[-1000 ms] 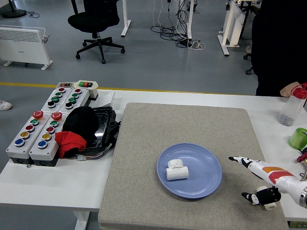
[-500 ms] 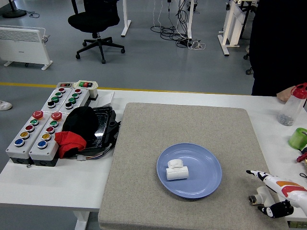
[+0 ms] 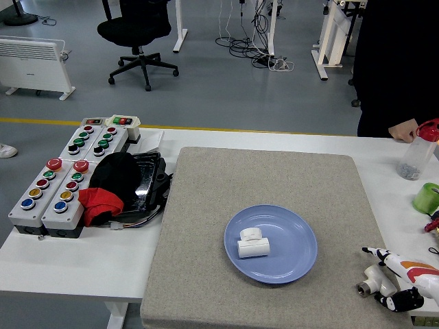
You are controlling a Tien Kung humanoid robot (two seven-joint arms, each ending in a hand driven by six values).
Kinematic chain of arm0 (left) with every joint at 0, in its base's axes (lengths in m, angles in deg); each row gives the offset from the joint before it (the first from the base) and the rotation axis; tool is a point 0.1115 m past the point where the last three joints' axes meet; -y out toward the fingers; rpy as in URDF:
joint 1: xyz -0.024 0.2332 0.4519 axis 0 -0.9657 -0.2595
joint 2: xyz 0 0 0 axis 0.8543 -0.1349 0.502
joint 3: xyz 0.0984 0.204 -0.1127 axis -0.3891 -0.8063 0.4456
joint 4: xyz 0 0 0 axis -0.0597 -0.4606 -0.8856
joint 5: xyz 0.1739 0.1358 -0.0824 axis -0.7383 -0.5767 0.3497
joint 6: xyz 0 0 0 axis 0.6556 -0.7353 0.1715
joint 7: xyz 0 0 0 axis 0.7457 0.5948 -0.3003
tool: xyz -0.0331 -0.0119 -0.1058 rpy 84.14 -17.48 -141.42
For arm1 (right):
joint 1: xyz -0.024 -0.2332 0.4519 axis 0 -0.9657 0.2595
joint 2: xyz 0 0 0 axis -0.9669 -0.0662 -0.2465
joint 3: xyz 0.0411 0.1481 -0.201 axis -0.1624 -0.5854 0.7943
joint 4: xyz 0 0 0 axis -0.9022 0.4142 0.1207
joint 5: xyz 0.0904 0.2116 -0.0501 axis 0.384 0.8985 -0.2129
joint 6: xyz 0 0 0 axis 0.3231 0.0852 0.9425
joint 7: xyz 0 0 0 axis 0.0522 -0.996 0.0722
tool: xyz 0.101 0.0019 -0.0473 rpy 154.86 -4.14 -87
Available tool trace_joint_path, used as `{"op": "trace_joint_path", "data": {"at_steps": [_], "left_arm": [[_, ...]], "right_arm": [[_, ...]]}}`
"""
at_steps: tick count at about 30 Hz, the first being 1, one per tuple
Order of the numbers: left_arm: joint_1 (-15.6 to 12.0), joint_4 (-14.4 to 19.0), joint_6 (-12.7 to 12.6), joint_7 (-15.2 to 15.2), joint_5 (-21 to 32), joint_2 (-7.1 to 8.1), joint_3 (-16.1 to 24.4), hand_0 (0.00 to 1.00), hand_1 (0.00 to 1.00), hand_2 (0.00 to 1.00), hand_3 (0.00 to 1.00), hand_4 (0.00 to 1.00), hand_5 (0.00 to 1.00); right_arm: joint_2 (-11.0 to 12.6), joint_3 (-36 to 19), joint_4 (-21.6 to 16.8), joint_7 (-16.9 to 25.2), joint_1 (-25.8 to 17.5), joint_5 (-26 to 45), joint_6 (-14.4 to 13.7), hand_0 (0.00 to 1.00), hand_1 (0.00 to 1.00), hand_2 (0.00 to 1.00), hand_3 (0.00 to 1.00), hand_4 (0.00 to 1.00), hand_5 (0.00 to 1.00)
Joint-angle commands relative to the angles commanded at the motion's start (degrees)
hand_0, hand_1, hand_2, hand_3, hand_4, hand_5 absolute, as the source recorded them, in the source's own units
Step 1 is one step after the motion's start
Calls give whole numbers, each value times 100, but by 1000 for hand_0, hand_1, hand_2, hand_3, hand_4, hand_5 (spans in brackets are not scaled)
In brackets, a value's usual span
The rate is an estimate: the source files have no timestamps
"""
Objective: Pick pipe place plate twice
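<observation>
A blue plate (image 3: 291, 264) lies on the grey mat (image 3: 206, 205) with a white pipe fitting (image 3: 252, 244) on its left half. A second white pipe fitting (image 3: 371, 279) lies on the mat's front right corner, right of the plate. My right hand (image 3: 383, 277) comes in at the lower right corner. Its fingers are spread around this fitting, one white finger (image 3: 376, 253) behind it and a black fingertip (image 3: 401, 300) in front, without gripping it. My left arm is out of view.
Button boxes (image 3: 58, 181), a black tray and a black and red cloth (image 3: 110, 185) fill the table's left side. At the far right stand a bottle with a red cap (image 3: 417, 154) and a green cup (image 3: 426, 197). A person's hand (image 3: 403, 130) is beside the bottle.
My right hand has drawn back right and down toward the picture's corner. The second pipe fitting now lies uncovered on the mat. The person's hand moved left by the bottle.
</observation>
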Motion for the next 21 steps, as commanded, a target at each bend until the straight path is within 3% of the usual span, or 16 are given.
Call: {"op": "trace_joint_path", "data": {"at_steps": [1,2,7,8,21], "left_arm": [[-1,0,0,-1,-4,0,2,718,748,719,656,401,998],[-4,0,2,-3,-17,-1,9,718,748,719,656,400,998],[-20,0,3,-12,-46,-6,28,718,748,719,656,400,998],[-23,0,3,-14,-53,-8,32,717,748,719,655,400,998],[-70,0,28,-29,-117,-31,55,714,748,719,655,400,998]], "right_arm": [[-2,10,-3,33,1,-17,-54,661,708,970,928,747,271],[-3,25,-7,71,3,-32,-133,491,576,850,833,667,191],[10,56,-10,136,-3,-76,-231,491,576,850,833,667,191],[12,61,-9,134,-5,-79,-236,414,513,741,797,568,105],[-1,78,38,116,-4,-35,-381,379,478,691,766,539,104]]}}
